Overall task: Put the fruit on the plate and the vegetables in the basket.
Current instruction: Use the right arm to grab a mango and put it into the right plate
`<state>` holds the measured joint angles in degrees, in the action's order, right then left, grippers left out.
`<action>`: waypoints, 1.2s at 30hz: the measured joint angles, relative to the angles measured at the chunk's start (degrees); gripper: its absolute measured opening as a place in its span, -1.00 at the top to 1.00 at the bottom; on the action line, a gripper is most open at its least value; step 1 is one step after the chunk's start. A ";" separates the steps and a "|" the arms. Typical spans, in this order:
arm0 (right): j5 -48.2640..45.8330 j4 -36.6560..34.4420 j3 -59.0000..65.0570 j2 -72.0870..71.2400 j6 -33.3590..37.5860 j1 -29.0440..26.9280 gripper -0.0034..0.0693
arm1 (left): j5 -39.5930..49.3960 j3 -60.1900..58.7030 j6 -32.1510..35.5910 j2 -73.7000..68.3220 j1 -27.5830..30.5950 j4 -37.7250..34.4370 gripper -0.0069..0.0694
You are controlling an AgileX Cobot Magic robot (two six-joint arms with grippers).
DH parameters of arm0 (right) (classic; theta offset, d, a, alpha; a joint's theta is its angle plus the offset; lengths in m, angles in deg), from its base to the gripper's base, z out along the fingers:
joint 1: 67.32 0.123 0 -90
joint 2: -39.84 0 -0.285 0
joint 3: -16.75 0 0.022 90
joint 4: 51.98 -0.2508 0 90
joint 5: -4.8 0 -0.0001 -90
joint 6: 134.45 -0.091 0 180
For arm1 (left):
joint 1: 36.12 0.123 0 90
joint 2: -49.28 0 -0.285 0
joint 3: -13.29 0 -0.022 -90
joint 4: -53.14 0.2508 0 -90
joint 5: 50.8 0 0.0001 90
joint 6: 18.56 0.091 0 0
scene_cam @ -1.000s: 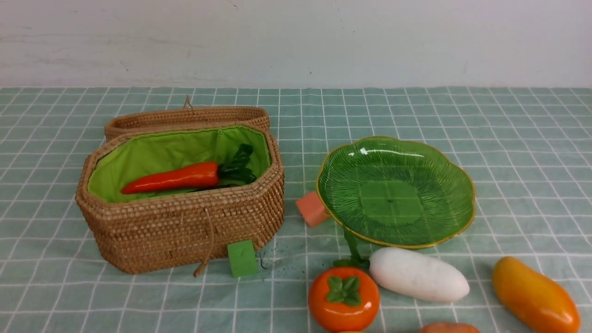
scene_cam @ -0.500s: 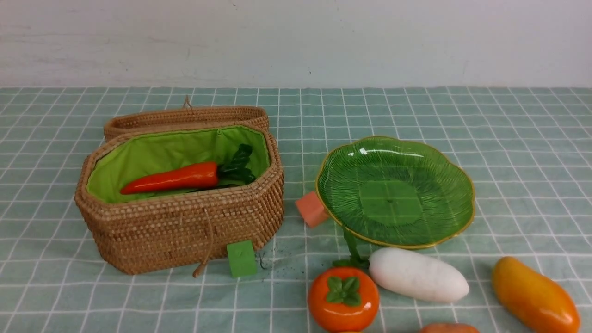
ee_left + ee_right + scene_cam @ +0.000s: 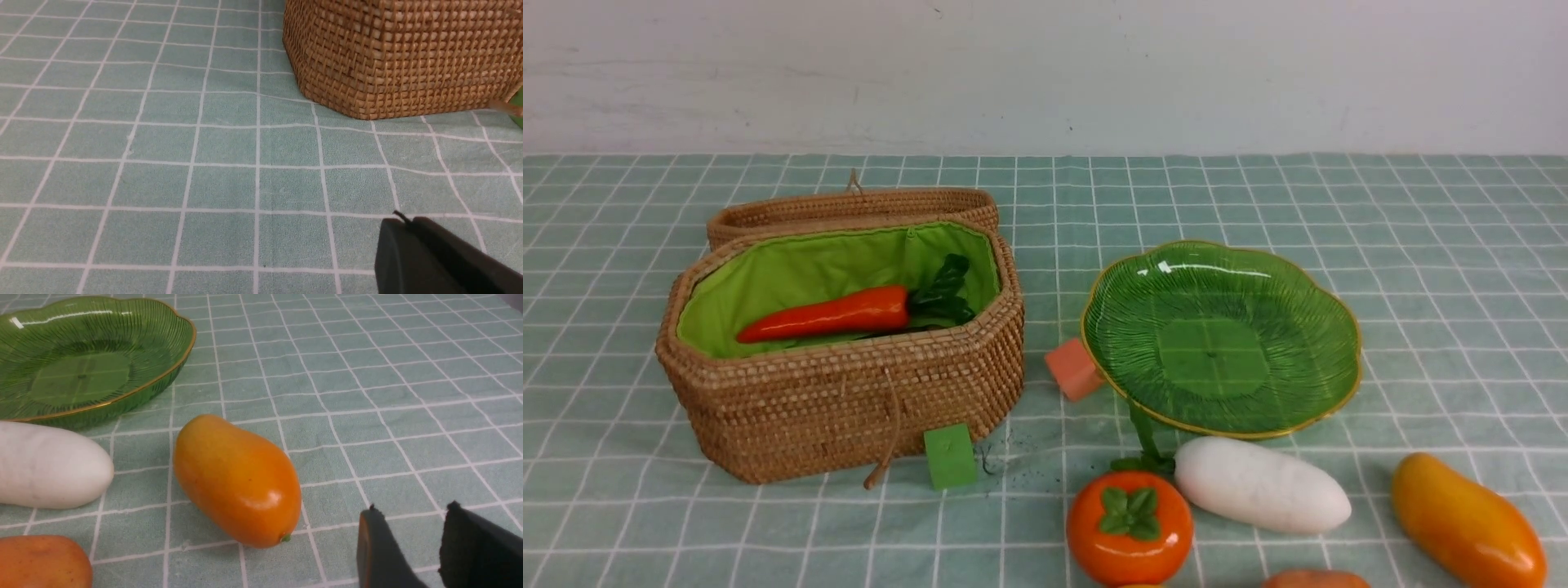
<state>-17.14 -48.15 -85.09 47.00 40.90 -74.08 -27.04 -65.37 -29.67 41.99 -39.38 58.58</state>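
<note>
Matte black left hand [image 3: 427,255], dark right hand [image 3: 412,512], one orange-tinged inner edge

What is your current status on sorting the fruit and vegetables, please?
Right claw open, empty, near mango; left claw by basket, state unclear. Carrot in basket; plate empty. Radish lies along plate's near edge.

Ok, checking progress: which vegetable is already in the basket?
The carrot lies inside the basket; the white radish and potato are out on the tablecloth.
</note>
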 joint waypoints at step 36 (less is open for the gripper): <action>11.66 3.60 -32.46 13.08 -15.87 0.00 0.24 | 0.05 0.00 0.06 0.00 0.00 0.05 0.68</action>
<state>-5.48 -44.56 -117.56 60.08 25.04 -74.08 -26.99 -65.37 -29.60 41.99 -39.38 58.63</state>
